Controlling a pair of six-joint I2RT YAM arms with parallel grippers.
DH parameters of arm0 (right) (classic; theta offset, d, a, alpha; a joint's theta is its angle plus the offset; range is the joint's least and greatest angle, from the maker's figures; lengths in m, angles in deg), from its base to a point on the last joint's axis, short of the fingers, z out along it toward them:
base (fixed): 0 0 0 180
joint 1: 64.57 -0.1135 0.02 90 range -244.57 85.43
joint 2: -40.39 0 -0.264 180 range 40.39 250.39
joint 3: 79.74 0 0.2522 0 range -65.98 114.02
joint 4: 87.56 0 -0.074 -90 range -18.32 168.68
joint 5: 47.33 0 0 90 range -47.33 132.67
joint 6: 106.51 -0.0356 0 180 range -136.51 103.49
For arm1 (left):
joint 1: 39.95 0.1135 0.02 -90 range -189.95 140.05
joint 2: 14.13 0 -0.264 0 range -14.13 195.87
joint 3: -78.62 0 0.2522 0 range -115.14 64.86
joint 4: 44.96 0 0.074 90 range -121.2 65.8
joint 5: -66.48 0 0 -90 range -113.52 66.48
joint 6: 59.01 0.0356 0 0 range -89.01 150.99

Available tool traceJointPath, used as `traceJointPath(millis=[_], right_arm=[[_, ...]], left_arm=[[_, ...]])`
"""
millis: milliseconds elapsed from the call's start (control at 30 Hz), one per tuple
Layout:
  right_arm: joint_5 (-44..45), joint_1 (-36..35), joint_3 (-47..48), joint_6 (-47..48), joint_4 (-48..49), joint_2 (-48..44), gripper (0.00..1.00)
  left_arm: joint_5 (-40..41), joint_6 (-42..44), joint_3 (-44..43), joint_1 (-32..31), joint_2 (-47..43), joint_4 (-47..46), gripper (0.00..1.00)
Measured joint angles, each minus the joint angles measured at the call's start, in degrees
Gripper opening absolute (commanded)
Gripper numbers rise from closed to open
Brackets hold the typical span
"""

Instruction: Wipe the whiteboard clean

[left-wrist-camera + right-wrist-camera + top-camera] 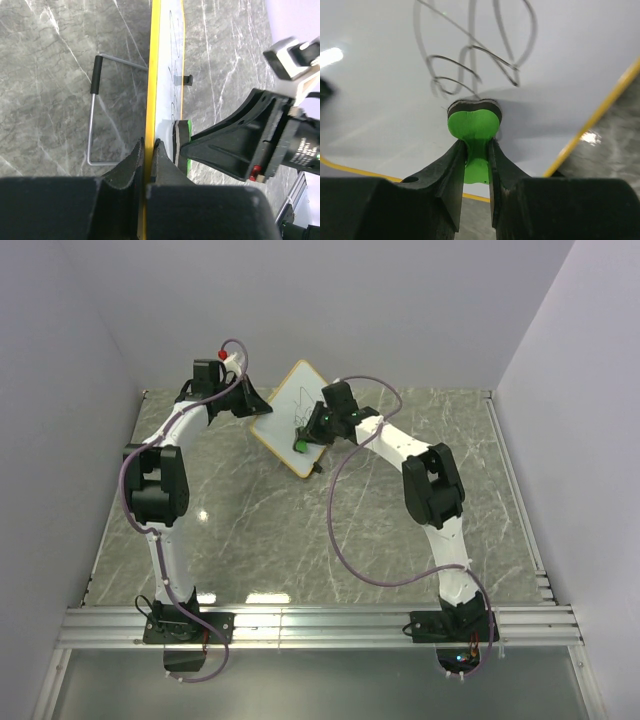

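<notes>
My right jaws pinch the stem of the green eraser [472, 122]. Its felt face is set against the whiteboard [380, 90], just under the black scribbles [470, 50] at 12 o'clock. My left jaws are clamped on the whiteboard's yellow edge, and it runs away edge-on toward 12 o'clock. Its wire stand [92, 125] rests on the desk [45, 60] at 9 o'clock. From above, my left arm [155, 485] and right arm [430, 485] arch forward and bend inward. They meet the tilted whiteboard from its 9 and 4 o'clock sides.

Left arm [165, 550] and right arm [395, 443] have white links, black joints, purple cables [331, 510].
</notes>
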Motion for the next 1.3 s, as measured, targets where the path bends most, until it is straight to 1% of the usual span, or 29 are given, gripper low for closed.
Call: traceJointPath(millis=[100,167,300,533,633,700,767,867,1000,1133,1200,1300], right_arm=[[0.8,0.3,-3.0,0.7,0.0,-1.1,0.00],[1.2,0.4,-3.0,0.9,-0.5,-1.1,0.00],[3.1,0.2,-1.3,1.0,-3.7,-0.6,0.00],[2.9,0.2,3.5,-0.3,-8.2,1.1,0.00],[2.1,0.3,9.3,-2.0,-10.2,3.6,0.00],[1.7,0.4,16.0,-3.5,-10.1,6.5,0.00],[1.2,0.4,22.1,-5.0,-8.4,9.3,0.00],[0.8,0.5,25.8,-8.0,-5.3,11.5,0.00],[-0.8,1.2,25.8,-11.1,-3.9,12.3,0.00],[-1.4,1.7,24.6,-10.8,-2.8,12.2,0.00],[-0.8,2.0,18.9,-9.5,-0.5,9.7,0.00],[0.3,2.9,7.1,-7.4,1.4,4.2,0.00]], left_arm=[[0.0,0.2,0.0,0.0,0.0,0.0,0.00],[0.0,0.3,0.0,0.0,0.0,0.0,0.00],[0.0,0.3,0.0,0.0,-0.1,0.0,0.00],[0.2,0.4,0.2,-0.2,-0.5,-0.2,0.00],[0.7,0.6,0.8,-0.3,-0.9,-0.5,0.00],[0.9,0.8,1.1,-0.4,-1.1,-0.5,0.00],[1.3,0.9,1.3,-0.6,-1.4,-0.3,0.00],[2.2,0.9,2.7,-1.0,-2.6,-0.3,0.00],[3.8,0.9,4.7,-1.2,-3.9,-0.8,0.00],[4.4,0.8,5.3,-1.4,-4.5,-1.0,0.00],[4.4,0.8,5.3,-1.4,-4.5,-0.8,0.00],[4.4,0.8,5.3,-1.4,-4.6,-0.7,0.00]])
